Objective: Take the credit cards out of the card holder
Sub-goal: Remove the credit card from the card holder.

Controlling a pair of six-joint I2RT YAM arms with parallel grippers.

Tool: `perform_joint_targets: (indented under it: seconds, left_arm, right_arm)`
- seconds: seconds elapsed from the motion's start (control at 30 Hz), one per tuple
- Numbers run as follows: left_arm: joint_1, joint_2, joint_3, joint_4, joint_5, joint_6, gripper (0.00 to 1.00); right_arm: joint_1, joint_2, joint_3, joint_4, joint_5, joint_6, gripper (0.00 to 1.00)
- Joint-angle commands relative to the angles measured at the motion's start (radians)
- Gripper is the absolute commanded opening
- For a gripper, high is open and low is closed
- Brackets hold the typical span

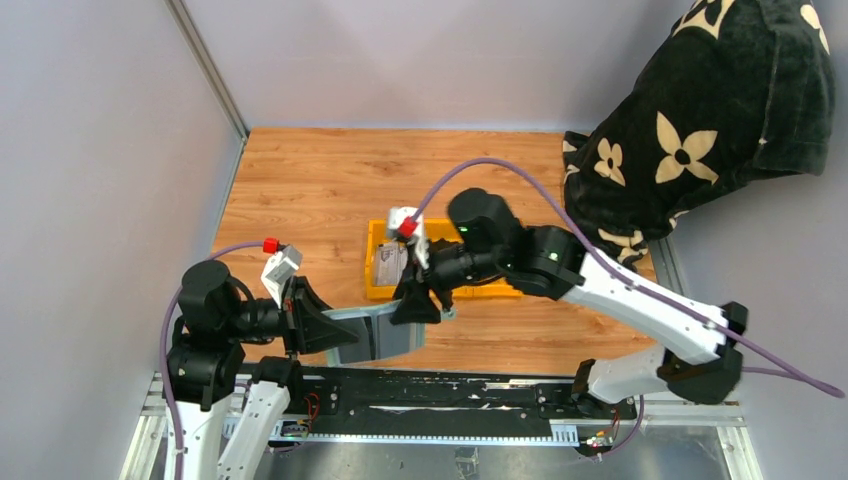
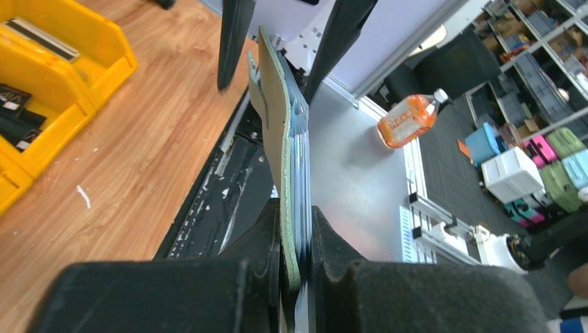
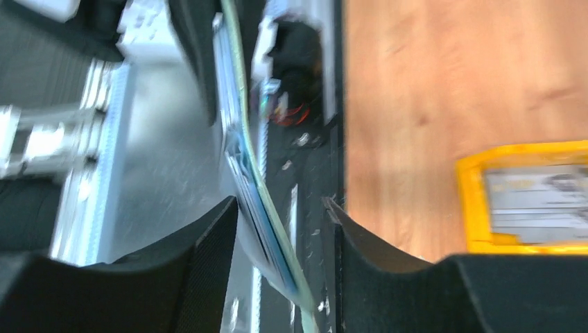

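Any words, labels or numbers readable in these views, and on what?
None can be read.
Label on the orange bottle: white lettering, too small to read.
Grey card in the yellow bin: printed lines, blurred, unreadable.

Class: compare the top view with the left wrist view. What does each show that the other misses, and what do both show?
Only the top view: both arms whole, and the black flowered cloth at the far right. Only the left wrist view: an orange bottle standing beyond the table's edge, and thin cards edge-on inside the wallet. Both: the left end effector clamped on the wallet, the right end effector straddling its other end, and the yellow bin.
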Motion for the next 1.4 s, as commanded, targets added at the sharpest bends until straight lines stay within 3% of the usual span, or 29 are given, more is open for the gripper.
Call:
perform_joint_targets:
  seconds: [0.0,0.07,0.13,0.23,0.33,0.57,0.9,1.1,1.23,1.37]
  left_arm:
    - [-0.002,0.044,0.057,0.001,-0.097,-0.018,0.02]
    - [0.000,0.053,0.067,0.001,-0.138,-0.030,0.02]
    - [-0.001,0.059,0.074,0.001,-0.180,-0.044,0.02]
    - [-0.001,0.067,0.081,0.002,-0.191,-0.046,0.01]
    - [-0.002,0.076,0.090,0.001,-0.178,-0.047,0.01]
    - [-0.002,0.083,0.121,0.001,-0.143,-0.059,0.02]
    - [-0.001,0.077,0.144,0.002,-0.096,-0.065,0.02]
    - [-0.001,0.071,0.143,0.001,-0.099,-0.066,0.04]
    - [-0.001,0.071,0.142,0.001,-0.107,-0.067,0.08]
    - [-0.001,0.081,0.145,0.001,-0.099,-0.084,0.15]
  right_arm:
    - [-0.037,-0.220,-0.160,0.390,0.295,0.216,0.50]
    - [-0.036,-0.315,-0.297,0.549,0.355,0.305,0.49]
    - [-0.036,-0.363,-0.387,0.675,0.295,0.391,0.48]
    - [-0.020,-0.340,-0.451,0.788,0.136,0.512,0.46]
    - [0.041,-0.288,-0.499,0.900,0.085,0.564,0.45]
    - [0.061,-0.226,-0.522,0.940,0.073,0.584,0.43]
    - [0.062,-0.218,-0.493,0.778,0.208,0.508,0.42]
    - [0.061,-0.202,-0.484,0.814,0.210,0.518,0.41]
    - [0.062,-0.155,-0.480,0.918,0.139,0.580,0.34]
    - [0.063,-0.125,-0.482,0.969,0.161,0.609,0.19]
